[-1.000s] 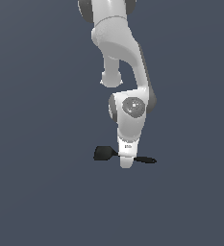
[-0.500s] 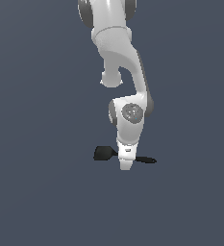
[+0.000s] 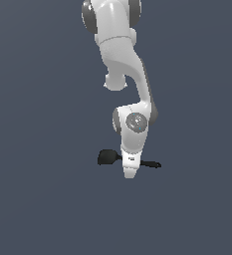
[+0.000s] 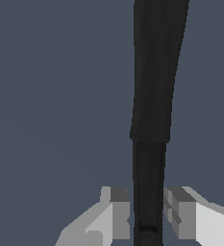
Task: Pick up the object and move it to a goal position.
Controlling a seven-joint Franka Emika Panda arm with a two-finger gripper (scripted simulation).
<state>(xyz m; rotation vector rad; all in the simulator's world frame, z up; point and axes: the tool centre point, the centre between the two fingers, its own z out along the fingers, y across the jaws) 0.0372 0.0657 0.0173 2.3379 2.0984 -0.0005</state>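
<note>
Wrist view, nearest first: 2 grey fingertip pads (image 4: 119,214) flank the handle of the black spatula (image 4: 152,120), 1 on each side. Narrow slivers of background show between each pad and the handle, so the gripper (image 4: 148,215) is set narrow around the handle; whether the pads actually press on it I cannot tell. Handle runs straight away from the camera between the fingers, then steps out into a wider, longer black section that continues to the frame edge. Blade not visible in this view.

Exterior view: the gripper (image 3: 130,172) points straight down at the low end of the white arm (image 3: 122,55), fingers hidden behind the hand body. The spatula (image 3: 107,157) lies crosswise behind the hand, roughly level. Its broad dark blade sticks out toward the exterior view's left; the thin handle tip pokes out on the exterior view's right. Middle of the handle is covered by the hand.

Farther up: round grey wrist joint (image 3: 136,121) just above the hand, then the arm's links rising to the top edge.

Plain blue-grey background (image 3: 38,149) all round; no visible surface edge, so whether the spatula rests on anything I cannot tell.
</note>
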